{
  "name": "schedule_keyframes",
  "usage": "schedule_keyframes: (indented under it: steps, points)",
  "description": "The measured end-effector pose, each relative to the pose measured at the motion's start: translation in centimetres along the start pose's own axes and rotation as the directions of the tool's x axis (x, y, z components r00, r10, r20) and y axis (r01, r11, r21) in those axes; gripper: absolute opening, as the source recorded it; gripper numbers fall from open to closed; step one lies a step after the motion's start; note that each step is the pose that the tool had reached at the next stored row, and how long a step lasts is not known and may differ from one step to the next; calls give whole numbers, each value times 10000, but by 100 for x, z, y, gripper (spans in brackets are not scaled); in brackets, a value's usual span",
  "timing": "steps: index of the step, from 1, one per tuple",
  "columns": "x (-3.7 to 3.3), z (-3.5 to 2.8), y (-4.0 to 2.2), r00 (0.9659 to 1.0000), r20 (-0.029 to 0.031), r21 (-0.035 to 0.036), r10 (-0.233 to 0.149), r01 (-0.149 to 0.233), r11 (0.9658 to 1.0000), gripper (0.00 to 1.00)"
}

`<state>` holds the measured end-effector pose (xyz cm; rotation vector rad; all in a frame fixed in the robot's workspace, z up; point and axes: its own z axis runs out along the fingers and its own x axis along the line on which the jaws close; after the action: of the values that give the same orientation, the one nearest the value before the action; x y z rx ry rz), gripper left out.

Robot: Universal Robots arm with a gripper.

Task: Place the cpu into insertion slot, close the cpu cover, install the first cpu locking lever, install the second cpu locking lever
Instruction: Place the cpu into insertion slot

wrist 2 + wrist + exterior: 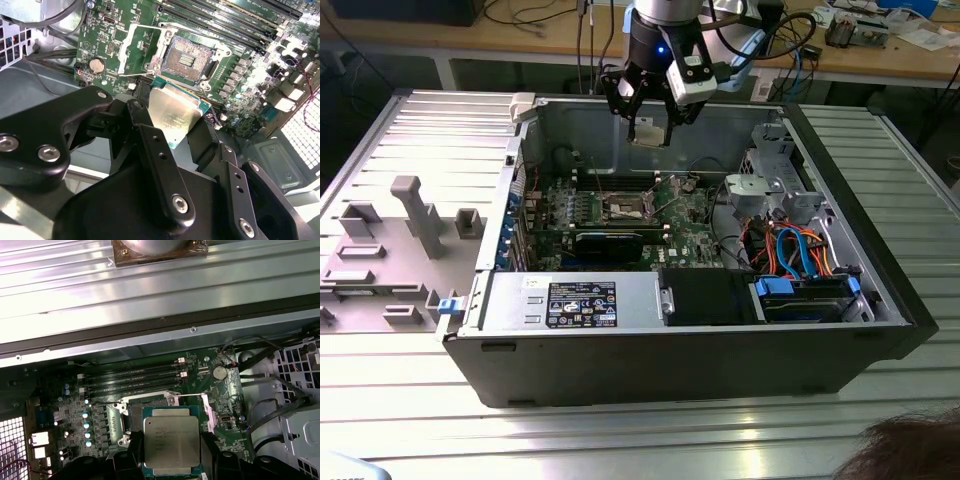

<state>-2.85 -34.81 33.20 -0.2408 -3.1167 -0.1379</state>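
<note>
the pincer (648,128), clamped on the cpu (171,441), hangs above the open insertion slot (187,60).

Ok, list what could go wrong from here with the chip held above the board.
1. The gripper holds the cpu by its edges above the open insertion slot. Coming down offset or tilted could damage the exposed contact field.
2. The cpu cover stands open right beside the slot, so the bulky fingers might catch it.
3. An edge grip could slip and drop the cpu.
</note>
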Motion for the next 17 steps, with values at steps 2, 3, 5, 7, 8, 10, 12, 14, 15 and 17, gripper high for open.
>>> schedule_keyframes:
  steps: [2, 3, 5, 7, 8, 10, 12, 14, 15, 17]
  points:
    - [0, 0, 0, 10000, 3, 0, 25, -25, 10000, 55]
    - [0, 0, 0, 10000, 4, 0, 34, -34, 10000, 55]
    - [0, 0, 0, 10000, 5, -1, 53, -53, 10000, 55]
    - [0, 0, 0, 10000, 7, -2, 71, -71, 10000, 55]
    - [0, 0, 0, 10000, 8, -1, 83, -83, 10000, 55]
    - [0, 0, 0, 9999, 9, -2, 102, -102, 9999, 55]
    - [0, 1, 0, 9999, 11, -3, 120, -120, 9999, 55]
    - [0, 1, 0, 9999, 13, -3, 144, -144, 9999, 55]
    - [0, 1, 0, 9999, 14, -4, 153, -153, 9999, 55]
    - [0, 1, 0, 9998, 16, -4, 173, -173, 9998, 55]
